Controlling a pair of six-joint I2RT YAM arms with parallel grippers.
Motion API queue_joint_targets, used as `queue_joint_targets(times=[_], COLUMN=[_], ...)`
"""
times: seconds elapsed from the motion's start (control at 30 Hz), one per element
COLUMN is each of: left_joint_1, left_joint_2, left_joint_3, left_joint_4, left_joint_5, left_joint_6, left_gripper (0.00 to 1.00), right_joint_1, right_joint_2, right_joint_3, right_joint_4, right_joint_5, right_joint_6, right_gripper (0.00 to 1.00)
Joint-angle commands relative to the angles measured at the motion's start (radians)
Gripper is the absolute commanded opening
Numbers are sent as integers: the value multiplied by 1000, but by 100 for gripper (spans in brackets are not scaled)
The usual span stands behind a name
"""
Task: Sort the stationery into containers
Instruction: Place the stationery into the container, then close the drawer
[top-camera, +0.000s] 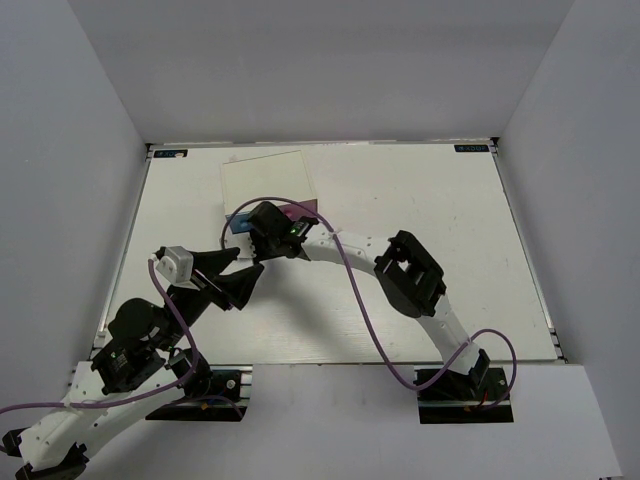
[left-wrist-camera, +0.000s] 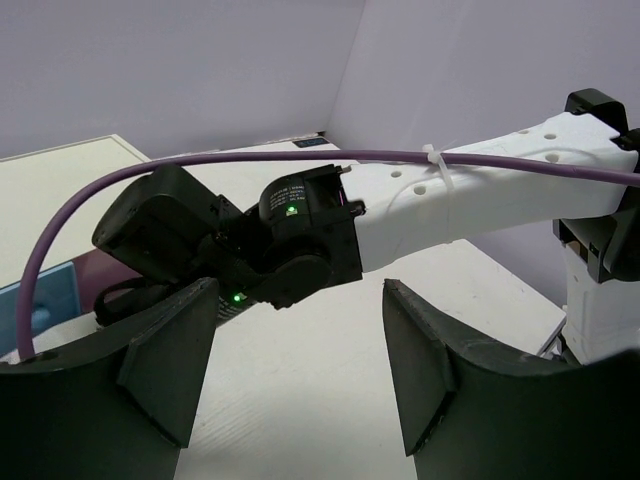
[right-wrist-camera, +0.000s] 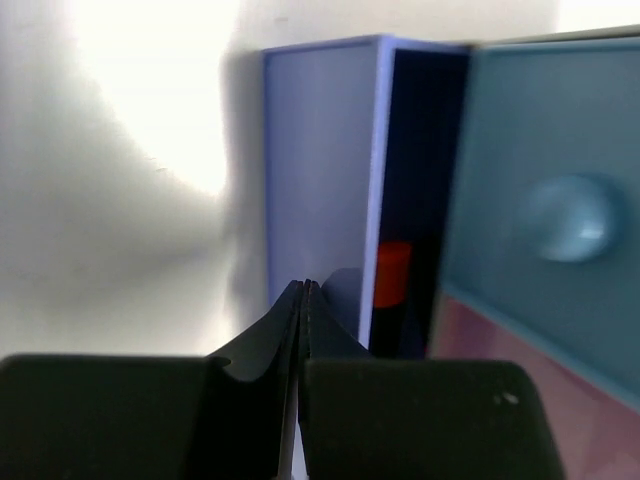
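Drawer unit (top-camera: 262, 175), white-topped, stands far back and left of centre on a white table (top-camera: 430, 210), boxed in by plain pale grey walls (top-camera: 320, 70) with nothing else in the room to note. The right arm (top-camera: 410, 275) reaches across to its drawers; the left gripper (left-wrist-camera: 298, 300) hovers just beside that wrist, jaws wide apart and empty. The right gripper (right-wrist-camera: 303, 292) has its fingers pressed together, holding nothing, by the wall of the periwinkle drawer (right-wrist-camera: 320, 170), which stands open beside the light-blue drawer (right-wrist-camera: 540, 150) and the pink drawer (right-wrist-camera: 520, 400). Inside lies an orange-ended marker (right-wrist-camera: 393, 275) (no other stationery shows).

Risks, as I judge them: an off-centre push could skew the drawer or slide the unit across the smooth top, and the purple cable (left-wrist-camera: 250, 165) could snag the crowded left fingers.
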Motion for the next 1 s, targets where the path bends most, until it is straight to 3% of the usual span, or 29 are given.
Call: queue_joint_targets(times=[0.0, 0.57, 0.7, 0.83, 0.93, 0.97], left_joint_1=[5, 15, 15, 15, 15, 15], left_joint_2=[-3, -3, -3, -3, -12, -12], left_joint_3=[-1, -1, -1, -1, -10, -10], left_joint_4=[1, 1, 1, 11, 20, 30], left_joint_5=[24, 24, 24, 34, 55, 55], left_joint_6=[10, 10, 10, 19, 28, 29], left_gripper=[76, 76, 76, 76, 76, 76], right_joint_1=[1, 1, 1, 9, 23, 24], right_joint_2=[18, 75, 37, -89, -205, -229], right_joint_3=[34, 71, 39, 1, -129, -153], right_joint_4=[147, 283, 227, -20, -12, -1], right_joint_5=[100, 215, 177, -97, -141, -132], right_joint_6=[17, 5, 19, 39, 74, 82], right_gripper=[0, 0, 0, 0, 1, 13])
